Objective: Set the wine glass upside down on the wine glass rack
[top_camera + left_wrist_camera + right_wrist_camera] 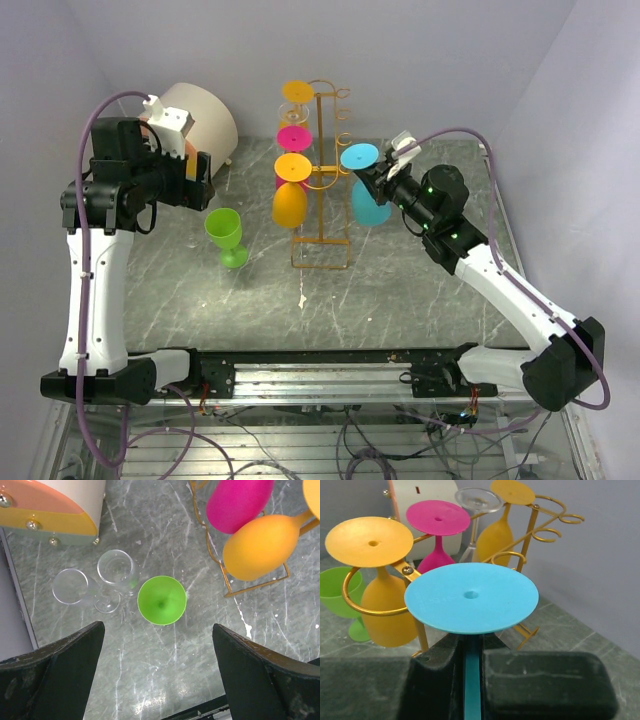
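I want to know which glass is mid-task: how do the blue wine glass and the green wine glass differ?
The blue wine glass is upside down, foot on top; the green wine glass stands upright on the table. The right gripper clamps the blue one's stem next to the wine glass rack; nothing touches the green one. Both are coloured stemmed glasses.

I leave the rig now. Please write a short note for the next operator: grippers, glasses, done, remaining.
Left gripper: open, above the upright green wine glass.
Right gripper: shut on the stem of the blue wine glass, held upside down beside the right loops of the orange wire wine glass rack.
Done: two orange glasses, a pink glass and a clear glass hang on its left side.
Remaining: seat the blue glass in a loop; the green one probably follows.
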{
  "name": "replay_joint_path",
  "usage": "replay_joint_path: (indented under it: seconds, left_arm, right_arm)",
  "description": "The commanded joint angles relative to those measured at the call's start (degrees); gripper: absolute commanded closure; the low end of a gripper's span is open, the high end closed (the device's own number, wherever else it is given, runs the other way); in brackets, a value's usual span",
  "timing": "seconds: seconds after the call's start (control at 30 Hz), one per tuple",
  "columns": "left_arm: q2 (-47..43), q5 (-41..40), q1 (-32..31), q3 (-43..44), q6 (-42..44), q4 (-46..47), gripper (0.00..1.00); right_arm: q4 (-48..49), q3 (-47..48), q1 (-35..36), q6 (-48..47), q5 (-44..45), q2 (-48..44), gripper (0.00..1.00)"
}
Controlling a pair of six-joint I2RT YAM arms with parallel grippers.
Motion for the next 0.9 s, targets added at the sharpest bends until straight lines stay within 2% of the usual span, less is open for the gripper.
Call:
replay_joint_path:
  seconds: [0.0, 0.87]
  left_arm:
    - [-0.4, 3.2, 0.5, -0.5, 1.2, 0.7, 0.0]
    - [-0.1, 4.5, 0.7, -4.7, 1.8, 2.0, 0.0]
  right_arm:
    - [2.3, 0.6, -0.5, -2.7, -6.3, 0.2, 1.0]
    - [3.9, 0.6, -1.4, -3.4, -9.0, 6.8, 1.0]
